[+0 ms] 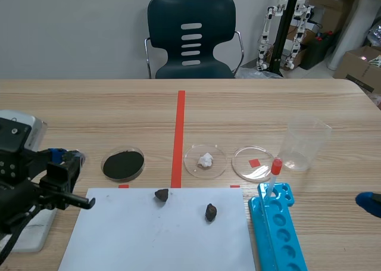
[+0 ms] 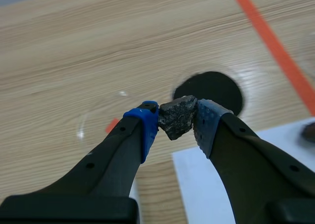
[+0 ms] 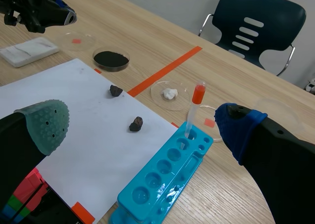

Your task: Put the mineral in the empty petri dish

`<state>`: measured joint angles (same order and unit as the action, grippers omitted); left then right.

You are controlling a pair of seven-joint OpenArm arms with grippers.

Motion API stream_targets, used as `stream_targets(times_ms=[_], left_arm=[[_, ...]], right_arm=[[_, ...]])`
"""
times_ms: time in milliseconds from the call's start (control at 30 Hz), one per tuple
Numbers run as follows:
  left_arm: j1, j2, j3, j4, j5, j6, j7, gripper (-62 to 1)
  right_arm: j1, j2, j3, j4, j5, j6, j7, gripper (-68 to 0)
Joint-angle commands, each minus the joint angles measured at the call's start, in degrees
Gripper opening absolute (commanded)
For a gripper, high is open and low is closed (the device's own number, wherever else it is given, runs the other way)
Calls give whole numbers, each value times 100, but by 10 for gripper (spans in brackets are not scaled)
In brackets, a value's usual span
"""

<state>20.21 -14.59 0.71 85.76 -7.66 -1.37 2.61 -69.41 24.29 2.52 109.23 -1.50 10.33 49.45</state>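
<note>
Mineral (image 2: 178, 116) clenched between the blue pads (image 2: 147, 130) of the left gripper (image 2: 177, 121), above the clear empty petri dish (image 3: 83, 43); just ahead, the dish of black powder (image 2: 216, 88). Right gripper (image 3: 141, 124) released, fingers wide, blue tube rack (image 3: 162, 184) ahead.

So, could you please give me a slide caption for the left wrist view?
Left hand shut on a dark mineral, with the dish of black powder ahead on the wooden table.

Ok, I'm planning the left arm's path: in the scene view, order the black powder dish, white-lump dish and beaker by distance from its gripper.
1. Black powder dish, next to the left gripper holding the mineral.
2. White-lump dish, mid-table.
3. Beaker, far right.
</note>
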Motion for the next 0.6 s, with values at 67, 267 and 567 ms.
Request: stream_targets(times_ms=[67, 267, 567], left_arm=[[-787, -17, -11, -422, -295, 240, 588, -492], [-1965, -17, -11, -1390, -850, 640, 1757, -492], [-3200, -20, -11, -2455, -981, 1224, 3171, -492]], right_arm=[[7, 15, 11, 57, 61, 2, 66, -54], [7, 15, 11, 57, 61, 2, 66, -54], [7, 15, 11, 57, 61, 2, 66, -54]])
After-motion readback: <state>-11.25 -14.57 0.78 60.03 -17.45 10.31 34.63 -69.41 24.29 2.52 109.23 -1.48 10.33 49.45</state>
